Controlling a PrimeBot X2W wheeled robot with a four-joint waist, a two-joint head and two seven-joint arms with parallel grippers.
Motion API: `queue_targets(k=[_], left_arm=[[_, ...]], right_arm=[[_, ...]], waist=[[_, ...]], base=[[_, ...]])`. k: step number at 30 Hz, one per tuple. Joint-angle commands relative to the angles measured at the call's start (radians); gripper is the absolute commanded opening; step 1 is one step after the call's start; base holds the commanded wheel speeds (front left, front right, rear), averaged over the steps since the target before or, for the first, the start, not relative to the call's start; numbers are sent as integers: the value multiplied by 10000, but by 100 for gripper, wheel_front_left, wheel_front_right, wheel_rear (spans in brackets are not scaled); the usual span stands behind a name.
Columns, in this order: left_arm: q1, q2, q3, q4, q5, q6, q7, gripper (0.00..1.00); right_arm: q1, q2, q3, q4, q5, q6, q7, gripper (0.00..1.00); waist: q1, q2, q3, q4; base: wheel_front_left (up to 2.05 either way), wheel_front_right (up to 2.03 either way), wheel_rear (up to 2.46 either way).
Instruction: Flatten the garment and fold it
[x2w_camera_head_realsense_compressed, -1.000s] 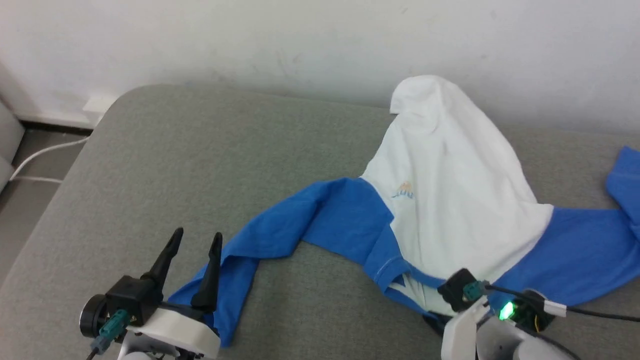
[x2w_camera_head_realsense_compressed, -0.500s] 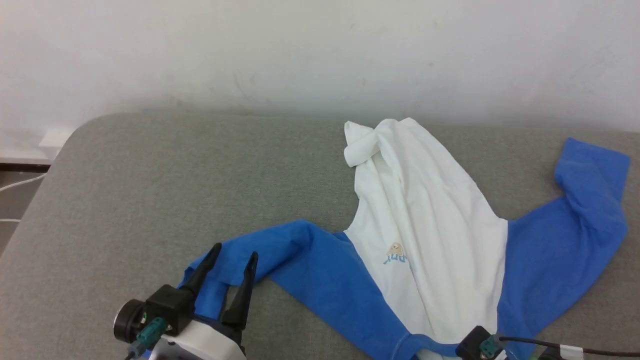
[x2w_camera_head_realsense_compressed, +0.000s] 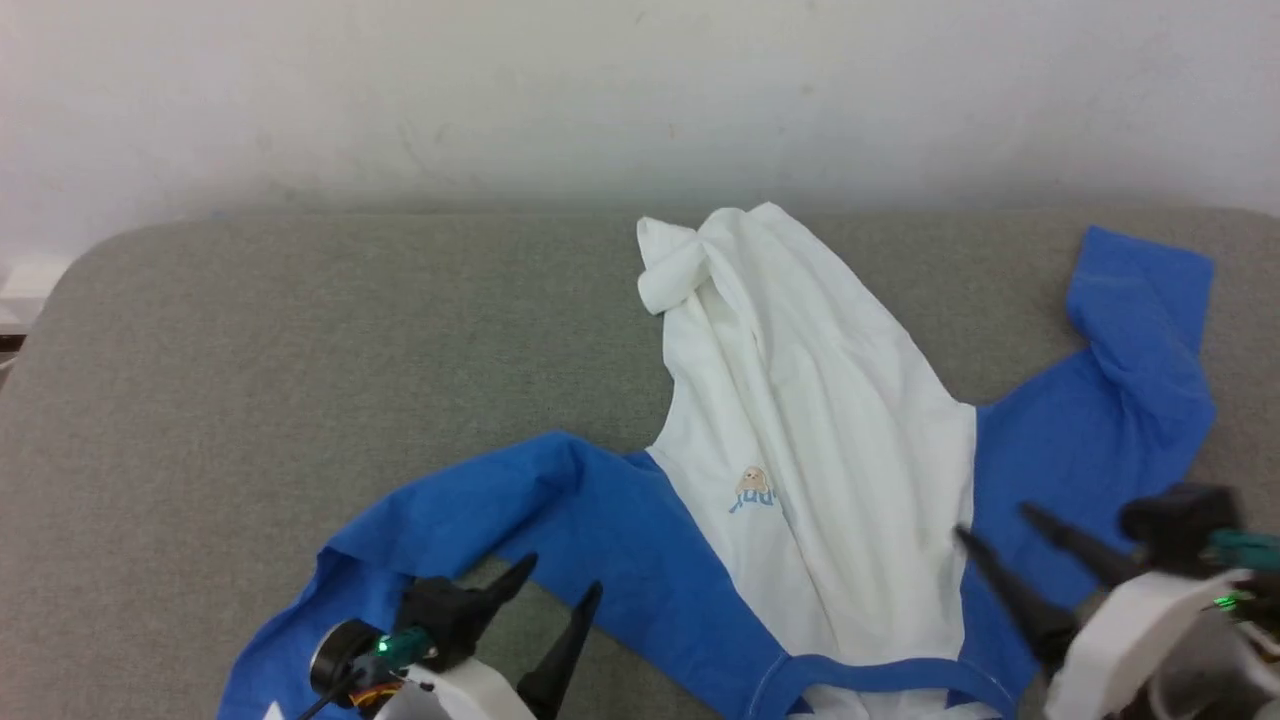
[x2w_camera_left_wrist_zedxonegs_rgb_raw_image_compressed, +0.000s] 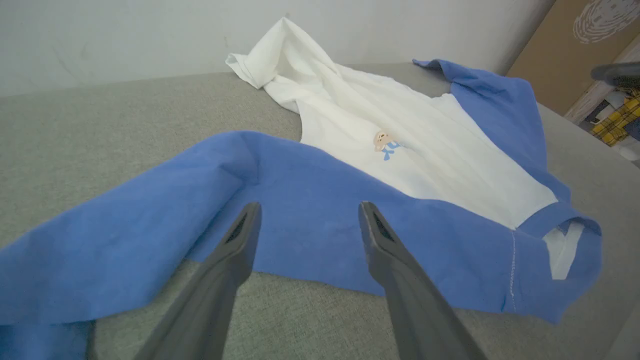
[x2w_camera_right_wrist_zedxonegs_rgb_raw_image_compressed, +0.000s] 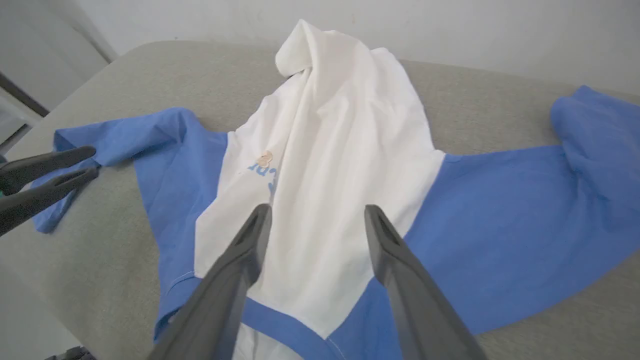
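Nearest, the left gripper (x2w_camera_head_realsense_compressed: 560, 580) has its fingers (x2w_camera_left_wrist_zedxonegs_rgb_raw_image_compressed: 220, 280) spread wide just above the near edge of one blue sleeve (x2w_camera_head_realsense_compressed: 450, 520), with nothing pinched between them. The right gripper (x2w_camera_head_realsense_compressed: 992, 520) hangs over the other blue sleeve, its fingers (x2w_camera_right_wrist_zedxonegs_rgb_raw_image_compressed: 400, 280) also spread and gripping nothing. The long-sleeved shirt (x2w_camera_head_realsense_compressed: 800, 400) lies rumpled on the grey padded surface (x2w_camera_head_realsense_compressed: 300, 330), neck towards the robot, sleeves flung out to either side. Farther back, its white hem (x2w_camera_head_realsense_compressed: 680, 260) bunches up near the pale wall (x2w_camera_head_realsense_compressed: 500, 90).
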Motion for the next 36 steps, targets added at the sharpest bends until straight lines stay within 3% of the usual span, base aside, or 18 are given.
queue_targets(k=[1, 7, 10, 14, 19, 20, 21, 22, 25, 36], left_arm=[[-168, 135, -130, -61, -121, -63, 277, 100], [-616, 125, -539, 118, -552, -19, 2003, 100], [-853, 2, -716, 411, -605, 44, 2670, 100], [-1146, 31, -889, 911, -234, 633, 3644, 100], [-1272, 94, -1179, 1374, -33, 890, 4651, 100], [-1257, 138, -1273, 1474, -16, 870, 4912, 89], [-1228, 196, -1382, 1559, -18, 806, 5184, 10], [-1210, 223, -1435, 1591, -56, 759, 5355, 0], [-1179, 254, -1380, 1529, -161, 785, 5355, 0], [-787, 725, -431, 1078, -150, 1756, 3767, 0]], right_arm=[[124, 181, -361, -101, -239, -11, -237, 100], [208, 1211, -1608, 56, -1763, -11, -1302, 100], [202, 1625, -1584, 259, -2076, -11, -1509, 100], [153, 1914, -1519, 510, -2242, -11, -1746, 100], [82, 2029, -1473, 755, -2286, -11, -1955, 100], [68, 2035, -1480, 789, -2296, -11, -1983, 100], [53, 2045, -1509, 821, -2316, -11, -2016, 100], [37, 2062, -1554, 850, -2335, -11, -2050, 100], [16, 2124, -1843, 987, -2461, -11, -2127, 100], [477, 2693, -3113, 2014, -3210, -11, -1013, 100]], waist=[[0, -1, 196, -157], [0, -1, 651, -430], [0, -1, 851, -601], [0, -1, 1049, -804], [0, -1, 1200, -965], [0, -1, 1218, -984], [0, -1, 1226, -995], [0, -1, 1226, -1000], [0, -1, 1171, -939], [0, -1, 554, -337]], base=[[0, 0, 0], [0, 0, 0], [0, 0, 0], [0, 0, 0], [0, 0, 0], [0, 0, 0], [0, 0, 0], [0, 0, 0], [0, 0, 0], [0, 0, 0]])
